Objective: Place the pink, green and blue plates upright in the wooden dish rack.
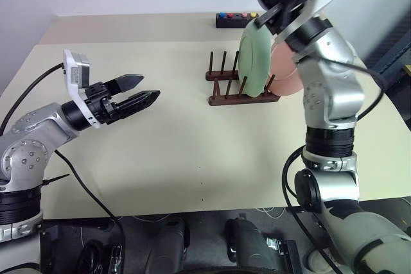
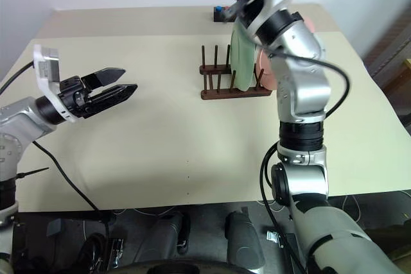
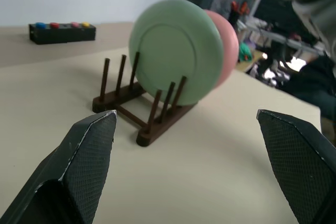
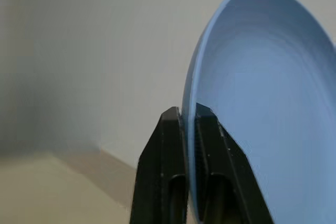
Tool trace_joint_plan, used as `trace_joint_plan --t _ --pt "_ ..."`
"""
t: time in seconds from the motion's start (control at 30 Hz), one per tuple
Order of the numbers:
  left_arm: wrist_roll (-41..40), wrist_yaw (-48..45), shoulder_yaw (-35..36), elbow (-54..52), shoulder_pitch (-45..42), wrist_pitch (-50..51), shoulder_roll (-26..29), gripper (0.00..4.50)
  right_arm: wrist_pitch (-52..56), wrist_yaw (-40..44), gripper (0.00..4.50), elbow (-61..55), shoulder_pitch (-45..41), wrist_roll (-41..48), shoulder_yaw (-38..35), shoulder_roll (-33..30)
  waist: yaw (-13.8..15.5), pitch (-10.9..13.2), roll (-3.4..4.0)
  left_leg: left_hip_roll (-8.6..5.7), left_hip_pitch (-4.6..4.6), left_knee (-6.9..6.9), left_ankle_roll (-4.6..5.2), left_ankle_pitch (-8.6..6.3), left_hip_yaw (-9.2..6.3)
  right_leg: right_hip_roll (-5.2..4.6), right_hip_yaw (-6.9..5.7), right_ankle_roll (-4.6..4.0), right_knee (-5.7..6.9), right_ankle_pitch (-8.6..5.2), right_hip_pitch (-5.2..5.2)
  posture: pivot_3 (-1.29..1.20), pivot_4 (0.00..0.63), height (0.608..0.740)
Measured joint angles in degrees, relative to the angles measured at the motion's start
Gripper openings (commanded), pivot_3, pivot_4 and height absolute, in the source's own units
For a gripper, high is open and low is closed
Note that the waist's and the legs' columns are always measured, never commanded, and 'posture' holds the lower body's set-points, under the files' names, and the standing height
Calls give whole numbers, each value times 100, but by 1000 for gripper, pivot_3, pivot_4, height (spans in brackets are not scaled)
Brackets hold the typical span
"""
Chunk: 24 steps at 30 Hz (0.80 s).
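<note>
The wooden dish rack (image 1: 226,97) stands on the table toward the back. The green plate (image 1: 255,56) stands upright in it, with the pink plate (image 1: 287,74) upright just behind it on the right. My right gripper (image 4: 186,114) is raised high above the rack and is shut on the rim of the blue plate (image 4: 262,103), which it holds edge-on. My left gripper (image 1: 148,89) hovers over the table to the left of the rack. It points level toward the rack, open, with nothing between its fingers (image 3: 86,150).
A black box with coloured buttons (image 1: 236,18) lies at the table's far edge behind the rack. Several empty pegs (image 3: 121,77) stand on the rack's left side. Bare tabletop (image 1: 192,152) stretches between my left gripper and the rack.
</note>
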Motion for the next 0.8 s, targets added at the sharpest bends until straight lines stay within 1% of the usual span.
trace_joint_plan --t 0.1,0.2,0.33,0.47,0.63,0.8 --pt "121 -22 -5 37 -46 -13 -21 4387 976 55 0 105 -161 1337 -563 -8 -5 0 0 -1 0 -23 -2 1 3 -8 0 -4 -1 3 -12 0 150 740" --pt "147 -20 -6 28 -45 -11 -104 4387 1461 -7 0 212 -280 2103 -806 -28 -14 0 1 -1 -1 -42 -7 5 7 -14 1 -4 1 3 -25 0 150 740" --pt "148 -27 -6 6 -42 15 -111 4387 1765 -273 0 369 -379 2953 -1180 -8 -24 0 1 0 -1 -47 -7 6 12 -7 2 -4 4 3 -32 0 150 740" --pt "201 -151 -4 -59 29 -27 -109 4387 1973 -323 0 549 -284 3107 -1140 -41 -26 0 0 0 -1 -46 -7 6 18 -3 6 -4 4 3 -32 0 150 740" --pt "485 -492 5 -255 324 -388 -81 4387 2191 -329 0 971 200 3082 -977 -50 -19 0 1 0 -2 -46 -6 6 24 -3 9 -4 4 3 -34 0 150 740" --pt "603 -771 59 -181 393 -555 -46 4387 2379 -264 0 995 323 3081 -760 -69 -19 0 2 1 -5 -46 -6 6 25 -1 10 -4 5 3 -40 0 150 740"
